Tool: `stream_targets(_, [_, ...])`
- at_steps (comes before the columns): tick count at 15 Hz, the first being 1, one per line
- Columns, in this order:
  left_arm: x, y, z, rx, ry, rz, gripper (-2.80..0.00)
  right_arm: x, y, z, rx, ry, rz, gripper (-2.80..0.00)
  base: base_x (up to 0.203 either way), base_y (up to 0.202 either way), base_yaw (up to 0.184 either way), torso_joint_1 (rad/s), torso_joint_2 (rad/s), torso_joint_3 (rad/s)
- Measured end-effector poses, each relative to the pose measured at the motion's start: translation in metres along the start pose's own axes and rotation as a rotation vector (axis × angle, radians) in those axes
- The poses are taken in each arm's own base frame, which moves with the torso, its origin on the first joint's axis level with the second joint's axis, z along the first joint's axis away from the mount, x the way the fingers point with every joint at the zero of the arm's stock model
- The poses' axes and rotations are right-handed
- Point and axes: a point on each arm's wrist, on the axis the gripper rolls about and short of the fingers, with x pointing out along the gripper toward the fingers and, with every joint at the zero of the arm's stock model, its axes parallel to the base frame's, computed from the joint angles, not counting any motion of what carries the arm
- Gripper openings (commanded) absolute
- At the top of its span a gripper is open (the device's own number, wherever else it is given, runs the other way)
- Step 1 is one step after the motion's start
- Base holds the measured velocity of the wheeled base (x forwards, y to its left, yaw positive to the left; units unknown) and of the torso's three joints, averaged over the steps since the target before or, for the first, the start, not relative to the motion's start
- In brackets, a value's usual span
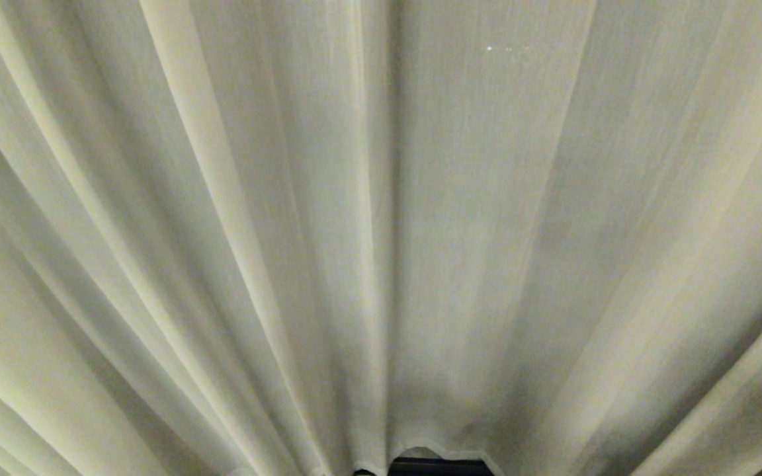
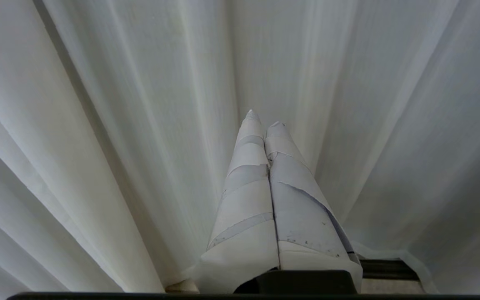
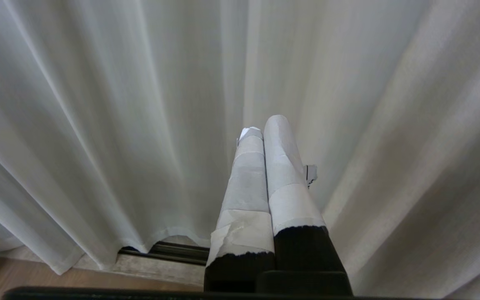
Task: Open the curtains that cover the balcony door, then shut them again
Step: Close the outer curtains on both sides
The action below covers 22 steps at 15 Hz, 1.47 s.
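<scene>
The cream woven fabric curtains (image 1: 381, 231) are found fully drawn; opening is not begun. Left end effector (image 2: 263, 118) and right end effector (image 3: 265, 125) are clenched, empty; parting at the centre seam is judged next.

cream curtains (image 1: 381, 231) drawn, folds fanning out

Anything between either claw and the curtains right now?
Nothing visible. The left claw and the right claw, both shut and tape-wrapped, point straight at the curtains, with only open space ahead. Contact can't be judged.
</scene>
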Motion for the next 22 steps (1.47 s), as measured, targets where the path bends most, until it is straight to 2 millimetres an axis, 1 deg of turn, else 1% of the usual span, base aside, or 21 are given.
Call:
stream_targets(12, [0.000, 0.000, 0.000, 0.000, 0.000, 0.001, -2.80, 0.000, 0.000, -0.001, -0.021, 0.007, 0.002, -2.80, 0.000, 0.000, 0.000, 0.000, 0.00, 0.000])
stream_targets(15, [0.000, 0.000, 0.000, 0.000, 0.000, 0.002, -2.80, 0.001, 0.000, 0.004, -0.019, 0.010, 0.004, -2.80, 0.000, 0.000, 0.000, 0.000, 0.00, 0.000])
stream_targets(17, [0.000, 0.000, 0.000, 0.000, 0.000, 0.001, -2.80, 0.002, -0.001, 0.020, -0.007, 0.017, 0.007, -2.80, 0.000, 0.000, 0.000, 0.000, 0.00, 0.000])
stream_targets(18, [0.000, 0.000, 0.000, 0.000, 0.000, 0.002, -2.80, 0.005, -0.002, 0.032, 0.007, 0.025, 0.002, -2.80, 0.000, 0.000, 0.000, 0.000, 0.00, 0.000])
stream_targets(20, [0.000, 0.000, 0.000, 0.000, 0.000, 0.001, -2.80, 0.013, -0.004, 0.066, 0.042, 0.041, -0.037, -2.80, 0.000, 0.000, 0.000, 0.000, 0.00, 0.000])
stream_targets(22, [0.000, 0.000, 0.000, 0.000, 0.000, 0.002, -2.80, 0.025, -0.008, 0.110, 0.061, 0.034, -0.109, -2.80, 0.000, 0.000, 0.000, 0.000, 0.00, 0.000])
